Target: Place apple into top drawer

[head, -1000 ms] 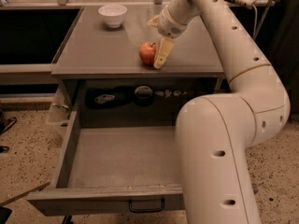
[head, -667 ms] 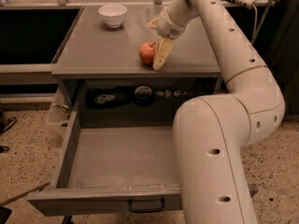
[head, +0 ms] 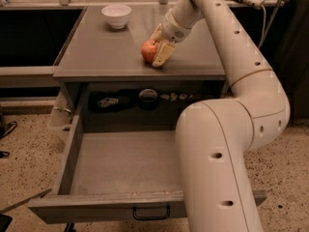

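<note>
The red-orange apple [head: 148,51] rests on the grey tabletop [head: 106,52], near its front edge and right of centre. My gripper [head: 155,49] reaches down from the upper right, with one pale finger [head: 163,53] in front of the apple and the other behind it, closing on it. The top drawer [head: 106,209] is pulled wide open below the tabletop. Its inside is bare, and its dark pull handle [head: 151,212] is on the front panel. My arm covers the drawer's right side.
A white bowl [head: 116,16] stands at the back left of the tabletop. Small dark objects [head: 147,96] lie in the recess behind the open drawer. My large arm links [head: 217,168] fill the right side. The floor [head: 29,149] is speckled.
The front finger has moved left against the apple, and the apple has shifted slightly left with it. The bowl and the drawer have not moved.
</note>
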Robot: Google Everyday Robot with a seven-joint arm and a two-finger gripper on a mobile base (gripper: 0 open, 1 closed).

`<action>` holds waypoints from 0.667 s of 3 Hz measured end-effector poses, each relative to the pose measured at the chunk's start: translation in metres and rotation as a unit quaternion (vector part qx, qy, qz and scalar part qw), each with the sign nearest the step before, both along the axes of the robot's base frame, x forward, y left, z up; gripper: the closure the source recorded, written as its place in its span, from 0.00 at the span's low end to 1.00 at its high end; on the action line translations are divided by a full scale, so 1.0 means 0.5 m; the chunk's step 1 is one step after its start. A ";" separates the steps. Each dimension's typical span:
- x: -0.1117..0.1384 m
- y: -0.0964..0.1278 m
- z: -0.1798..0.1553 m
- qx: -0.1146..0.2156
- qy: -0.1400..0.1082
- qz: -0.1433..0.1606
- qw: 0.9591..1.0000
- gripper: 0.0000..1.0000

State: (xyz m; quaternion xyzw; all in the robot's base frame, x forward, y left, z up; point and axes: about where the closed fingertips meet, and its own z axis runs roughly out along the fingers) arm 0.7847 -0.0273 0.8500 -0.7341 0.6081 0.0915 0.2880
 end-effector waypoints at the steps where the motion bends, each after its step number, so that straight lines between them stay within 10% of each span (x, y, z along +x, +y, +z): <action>1: 0.000 0.000 0.000 0.000 0.000 0.000 1.000 0.63; 2: 0.003 0.005 0.004 0.001 -0.005 -0.007 1.000 0.87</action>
